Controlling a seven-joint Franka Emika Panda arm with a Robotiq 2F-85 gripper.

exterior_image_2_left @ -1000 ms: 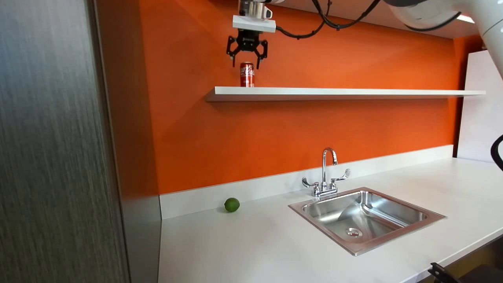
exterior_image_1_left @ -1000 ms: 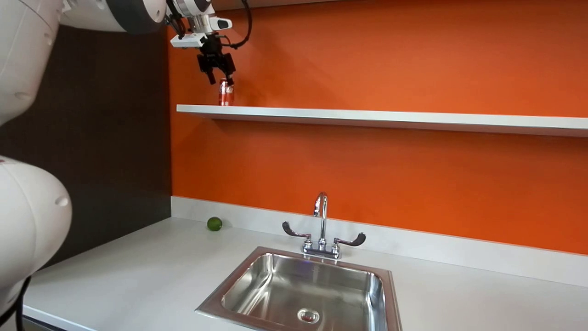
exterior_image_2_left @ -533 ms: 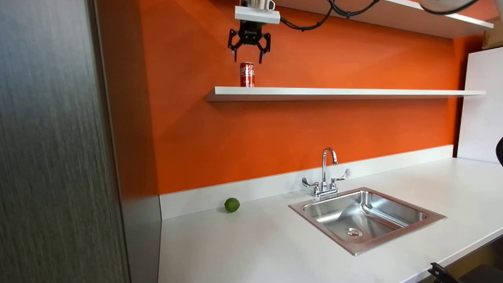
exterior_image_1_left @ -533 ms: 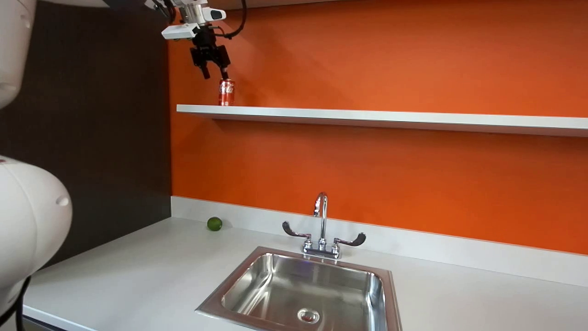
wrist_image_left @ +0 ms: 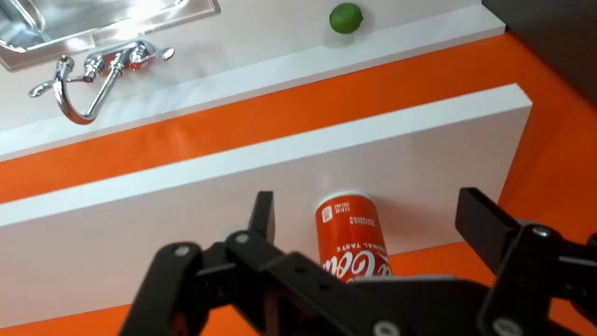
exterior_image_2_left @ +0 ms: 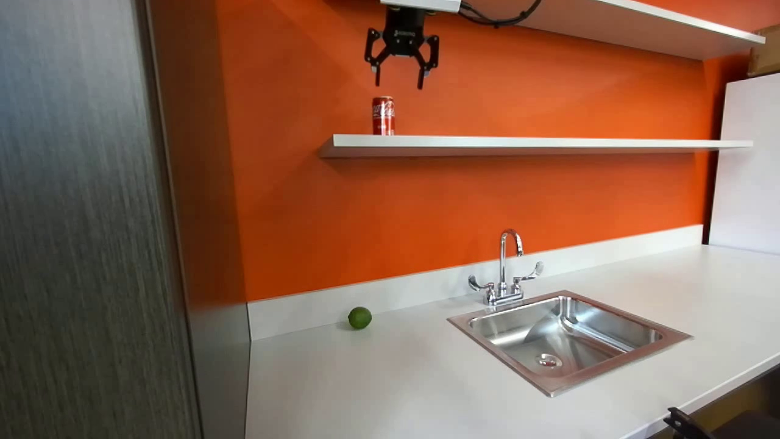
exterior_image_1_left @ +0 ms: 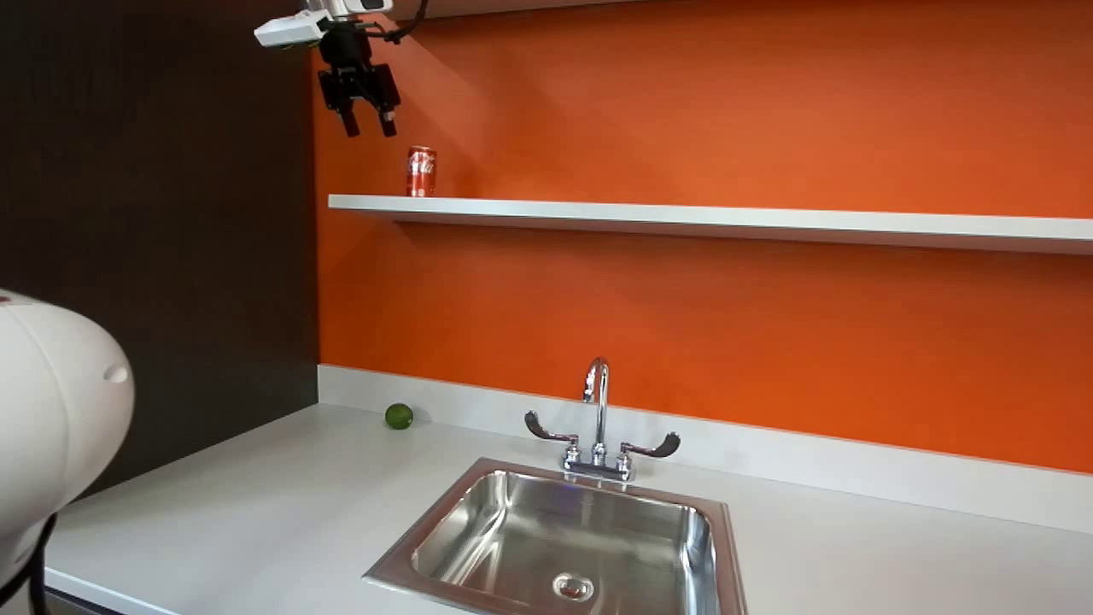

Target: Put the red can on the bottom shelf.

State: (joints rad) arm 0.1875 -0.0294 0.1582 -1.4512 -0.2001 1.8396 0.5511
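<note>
**Drinks can (exterior_image_1_left: 421, 173), red and cylindrical with white script, upright on the long, thin white lower shelf (exterior_image_1_left: 683, 215)**

The black two-fingered tool (exterior_image_2_left: 399, 84) hangs higher than the can and apart from it in both exterior views, its fingers (wrist_image_left: 485, 224) spread wide and gripping nothing. In the wrist view the can shows in the gap between the fingers, its printing upside down, its top end hidden behind the tool's body.

The can stands with its base on the shelf, near the end beside the tall dark panel (exterior_image_1_left: 171, 213), in front of the orange wall (exterior_image_1_left: 683, 316). It is a container too, but what it holds cannot be seen.

Below, a rectangular stainless-steel sink (exterior_image_1_left: 432, 521) is set into the white worktop (exterior_image_1_left: 239, 530). Its basin shows a round metal drain (exterior_image_1_left: 573, 587) in the floor and bright reflections along its sides. A chrome gooseneck faucet (exterior_image_1_left: 600, 418) with two lever handles rises at the sink's wall side.

A small round green lime (exterior_image_2_left: 359, 317) lies on the worktop, near the white backsplash (exterior_image_2_left: 304, 308) and well apart from the sink.

In an exterior view, a second white shelf (exterior_image_2_left: 640, 30) shows its underside higher up, and a brown box (exterior_image_2_left: 766, 55), cut off at the right edge, appears just above a tall white panel (exterior_image_2_left: 746, 164); the box's contents are out of sight.
</note>
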